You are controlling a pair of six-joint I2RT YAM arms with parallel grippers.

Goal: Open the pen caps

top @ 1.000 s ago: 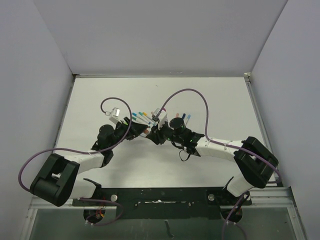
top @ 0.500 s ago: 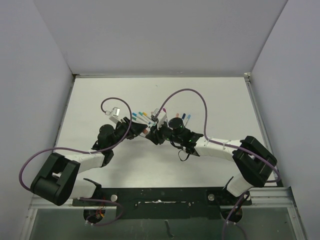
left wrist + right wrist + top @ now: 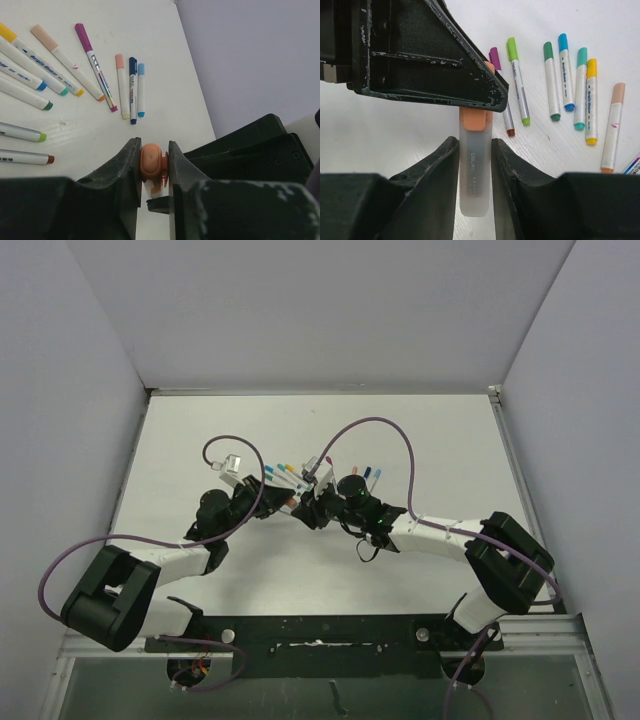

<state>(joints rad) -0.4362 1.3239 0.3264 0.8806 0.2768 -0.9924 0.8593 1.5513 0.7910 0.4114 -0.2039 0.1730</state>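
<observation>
An orange cap (image 3: 152, 164) is clamped by the left gripper (image 3: 152, 149) at mid-table, and its pale barrel (image 3: 475, 180) is gripped by the right gripper (image 3: 475, 145). More capped pens (image 3: 519, 80) are scattered just beyond on the white table (image 3: 430, 440), which is enclosed by grey walls (image 3: 300, 310).

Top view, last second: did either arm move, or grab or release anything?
No visible change in the top view: both arms hold the same pose. The left gripper is shut on the orange cap, the right gripper on that pen's pale barrel; the cap is not yet off. The loose pens lie where they were.
</observation>
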